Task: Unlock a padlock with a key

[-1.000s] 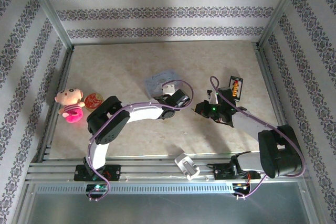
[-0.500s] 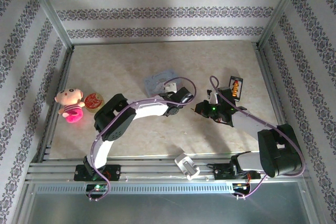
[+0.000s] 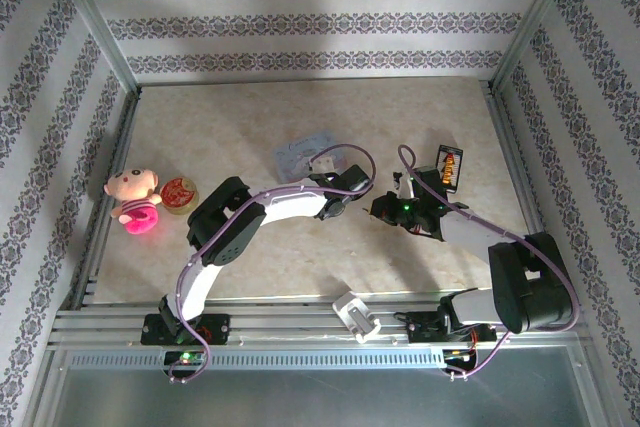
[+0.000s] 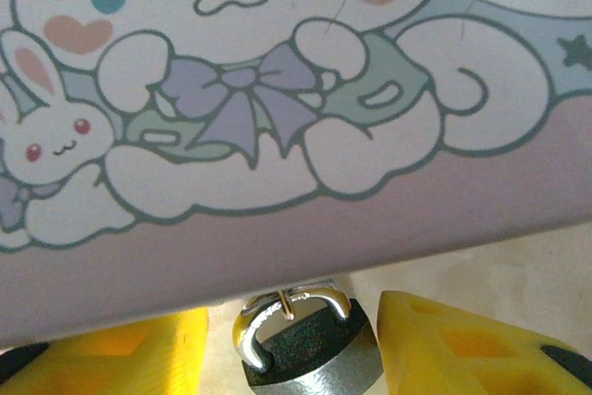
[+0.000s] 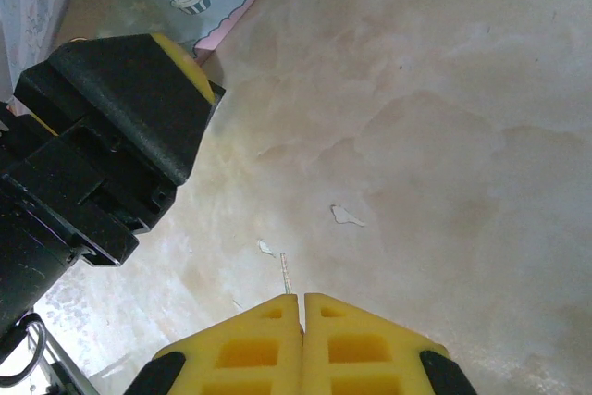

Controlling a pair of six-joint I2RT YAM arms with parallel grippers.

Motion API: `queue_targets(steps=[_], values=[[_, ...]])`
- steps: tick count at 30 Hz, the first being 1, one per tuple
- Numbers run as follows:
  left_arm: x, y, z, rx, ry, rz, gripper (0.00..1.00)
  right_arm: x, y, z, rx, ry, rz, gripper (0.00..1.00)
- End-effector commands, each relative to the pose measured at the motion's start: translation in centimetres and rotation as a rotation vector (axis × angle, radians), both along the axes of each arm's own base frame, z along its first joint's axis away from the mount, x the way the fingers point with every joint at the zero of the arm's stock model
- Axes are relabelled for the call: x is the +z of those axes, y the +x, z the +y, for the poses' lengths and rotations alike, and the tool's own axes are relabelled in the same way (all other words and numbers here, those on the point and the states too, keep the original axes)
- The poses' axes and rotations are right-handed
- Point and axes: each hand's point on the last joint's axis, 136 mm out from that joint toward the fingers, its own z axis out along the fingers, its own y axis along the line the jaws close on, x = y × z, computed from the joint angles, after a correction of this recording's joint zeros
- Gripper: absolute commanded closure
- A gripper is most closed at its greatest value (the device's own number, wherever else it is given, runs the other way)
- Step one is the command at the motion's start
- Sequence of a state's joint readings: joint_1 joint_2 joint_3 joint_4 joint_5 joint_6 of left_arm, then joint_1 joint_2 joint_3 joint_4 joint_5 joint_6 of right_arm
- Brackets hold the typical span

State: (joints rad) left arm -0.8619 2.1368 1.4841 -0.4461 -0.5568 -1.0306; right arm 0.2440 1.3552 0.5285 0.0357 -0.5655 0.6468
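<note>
In the left wrist view the padlock (image 4: 310, 347), black-bodied with a silvery shackle, hangs from a small ring at the edge of the pale cartoon-printed tin (image 4: 277, 117). My left gripper (image 4: 296, 326) is open, one yellow finger on each side of the padlock: a gap on the left, the right finger (image 4: 453, 339) close to the body. From above, the left gripper (image 3: 338, 187) sits at the tin's (image 3: 303, 155) near corner. My right gripper (image 5: 302, 301) is shut on the key (image 5: 286, 272), whose thin blade pokes out of the fingertips over the table. It hovers (image 3: 385, 209) just right of the left gripper.
A pink plush doll (image 3: 133, 197) and a round red tin (image 3: 180, 192) lie at the left edge. A black card with orange print (image 3: 450, 167) stands behind the right arm. A white boxy piece (image 3: 356, 315) rests on the front rail. Metal frame rails border the table.
The left arm's elbow has swung right and forward, and its gripper has shifted slightly right beside the tin. The right arm has held still.
</note>
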Motion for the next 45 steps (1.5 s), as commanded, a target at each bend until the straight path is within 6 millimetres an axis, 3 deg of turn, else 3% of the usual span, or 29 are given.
queue_targets(steps=[1, 16, 25, 31, 37, 45], values=[[0.0, 0.5, 0.9, 0.027, 0.032, -0.023, 0.49, 1.0, 1.0, 0.2, 0.017, 0.013, -0.046, 1.00], [-1.2, 0.8, 0.6, 0.030, 0.026, -0.023, 0.53, 0.7, 1.0, 0.3, 0.020, 0.017, -0.041, 1.00], [-0.6, 0.6, 0.1, 0.024, -0.023, -0.015, 0.78, 0.2, 1.0, 0.4, 0.008, 0.023, -0.046, 1.00], [0.0, -0.3, -1.4, 0.021, -0.176, 0.033, 0.90, -0.5, 1.0, 2.1, 0.024, 0.030, -0.085, 1.00], [0.7, -0.9, -2.8, -0.007, -0.311, 0.054, 0.94, -1.2, 1.4, 4.4, 0.046, 0.073, -0.115, 1.00], [1.7, -1.1, -2.8, -0.024, -0.416, 0.052, 0.95, -2.6, 2.7, 5.4, -0.016, 0.163, -0.124, 1.00]])
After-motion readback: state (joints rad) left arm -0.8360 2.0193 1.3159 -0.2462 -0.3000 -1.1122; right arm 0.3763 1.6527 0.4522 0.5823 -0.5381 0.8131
